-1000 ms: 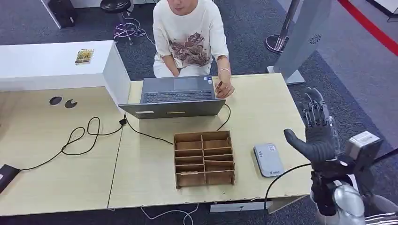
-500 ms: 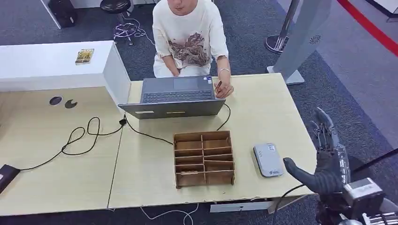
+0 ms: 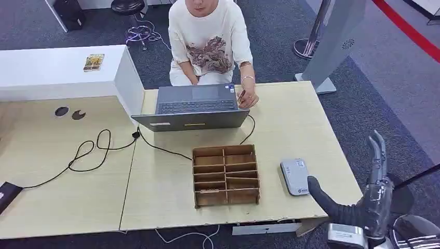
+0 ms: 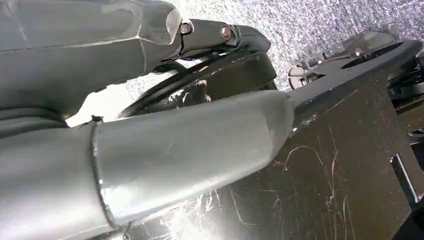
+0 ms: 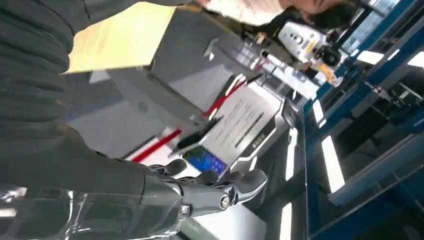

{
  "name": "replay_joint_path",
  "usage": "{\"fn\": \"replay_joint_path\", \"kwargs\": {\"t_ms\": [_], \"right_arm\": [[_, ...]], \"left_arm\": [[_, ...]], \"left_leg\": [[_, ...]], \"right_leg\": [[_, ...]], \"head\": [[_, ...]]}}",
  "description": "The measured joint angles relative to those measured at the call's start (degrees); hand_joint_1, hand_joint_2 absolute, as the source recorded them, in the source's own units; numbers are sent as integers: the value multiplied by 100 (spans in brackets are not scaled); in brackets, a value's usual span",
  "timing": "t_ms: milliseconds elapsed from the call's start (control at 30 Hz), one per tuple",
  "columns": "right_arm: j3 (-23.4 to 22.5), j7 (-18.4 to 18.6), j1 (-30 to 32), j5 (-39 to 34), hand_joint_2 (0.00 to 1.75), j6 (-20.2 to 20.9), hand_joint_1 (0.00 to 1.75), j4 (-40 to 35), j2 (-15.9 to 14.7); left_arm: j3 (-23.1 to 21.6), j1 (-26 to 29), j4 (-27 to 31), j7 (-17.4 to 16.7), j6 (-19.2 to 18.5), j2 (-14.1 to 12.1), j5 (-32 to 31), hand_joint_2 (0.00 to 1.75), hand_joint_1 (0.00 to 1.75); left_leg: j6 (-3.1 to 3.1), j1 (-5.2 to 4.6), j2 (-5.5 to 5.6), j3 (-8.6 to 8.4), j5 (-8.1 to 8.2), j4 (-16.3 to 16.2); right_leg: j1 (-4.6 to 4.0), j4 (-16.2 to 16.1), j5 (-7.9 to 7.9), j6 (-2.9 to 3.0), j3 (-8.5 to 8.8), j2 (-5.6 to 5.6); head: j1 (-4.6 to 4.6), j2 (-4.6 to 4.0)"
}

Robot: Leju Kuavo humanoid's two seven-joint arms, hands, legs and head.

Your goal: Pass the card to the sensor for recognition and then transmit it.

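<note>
Reaching up past the front right corner of the pale wooden worktop (image 3: pixel 290 129), the robot's right hand (image 3: pixel 363 199) is seen with its grey fingers (image 3: pixel 377 155) extended and its thick black thumb (image 3: pixel 324 199) held out toward the table; nothing is held in it. The left hand (image 4: pixel 150 150) is seen very close in the left wrist view, and it is open. A flat grey rectangular card reader (image 3: pixel 296 177) lies on the worktop just beside the right thumb, to the right of a brown wooden compartment box (image 3: pixel 225 175). No card can be made out in the box's compartments. Behind the box an open grey laptop (image 3: pixel 194 107) is placed, with a black cable (image 3: pixel 98 148) trailing leftward. A person in a cream printed shirt (image 3: pixel 210 41) is seated behind the laptop, one hand resting beside it.
</note>
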State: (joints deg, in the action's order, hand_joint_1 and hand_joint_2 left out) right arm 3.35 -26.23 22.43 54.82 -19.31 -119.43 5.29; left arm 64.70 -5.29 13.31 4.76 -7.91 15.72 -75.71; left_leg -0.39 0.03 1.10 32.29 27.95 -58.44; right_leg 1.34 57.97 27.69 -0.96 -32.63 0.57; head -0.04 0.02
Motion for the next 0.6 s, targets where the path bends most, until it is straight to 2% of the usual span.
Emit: {"fn": "replay_joint_path", "kwargs": {"t_ms": [167,300,400,600], "right_arm": [[373,654,111,1038,175,-582,0,13,-13],[695,1238,157,1841,175,-765,0,81,-125],[995,1924,164,2428,175,-843,0,144,-370],[1568,2831,154,2847,175,-762,0,262,-965]], "left_arm": [[2,-17,0,-63,-7,0,-29,0,0],[2,-34,0,-105,-9,0,-61,0,0],[2,-37,0,-105,-13,0,-76,0,0],[2,-38,0,-105,-15,2,-79,0,0]], "left_leg": [[0,0,0,0,0,0],[0,0,-2,-2,0,0],[0,0,-2,-2,0,0],[0,0,-1,-1,0,0]], "right_leg": [[0,0,0,0,1,-1],[0,0,0,0,2,-1],[0,0,0,0,2,-1],[0,0,0,0,3,-1]], "head": [[0,0],[-2,0],[0,0],[0,0]]}}
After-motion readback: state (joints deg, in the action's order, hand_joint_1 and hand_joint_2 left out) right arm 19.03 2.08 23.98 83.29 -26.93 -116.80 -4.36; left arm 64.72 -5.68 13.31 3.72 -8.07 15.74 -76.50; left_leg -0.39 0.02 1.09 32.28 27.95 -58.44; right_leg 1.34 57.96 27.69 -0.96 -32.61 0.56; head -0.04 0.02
